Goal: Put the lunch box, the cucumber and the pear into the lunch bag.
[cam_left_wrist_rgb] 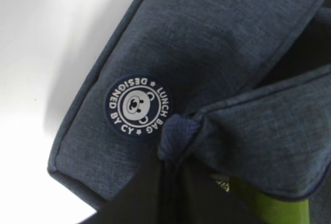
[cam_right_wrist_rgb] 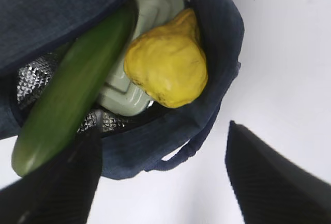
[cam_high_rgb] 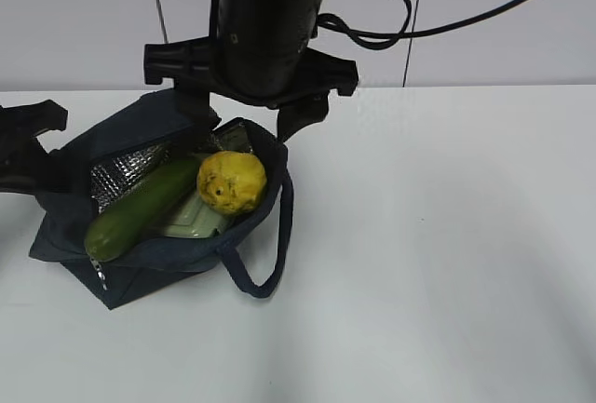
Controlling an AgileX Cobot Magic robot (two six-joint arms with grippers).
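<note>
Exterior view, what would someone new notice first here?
Probably the bumpy yellow pear, sitting in the mouth of the dark navy fabric lunch bag left of centre on the white table. Beside it, a long dark green cucumber slants out over the bag's front edge, both resting on the pale sage-green lunch box lid.

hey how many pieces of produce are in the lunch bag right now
2. The cucumber lies slanted across the lunch bag, one end poking past the rim; the pear sits beside it. More could be hidden underneath.
</note>
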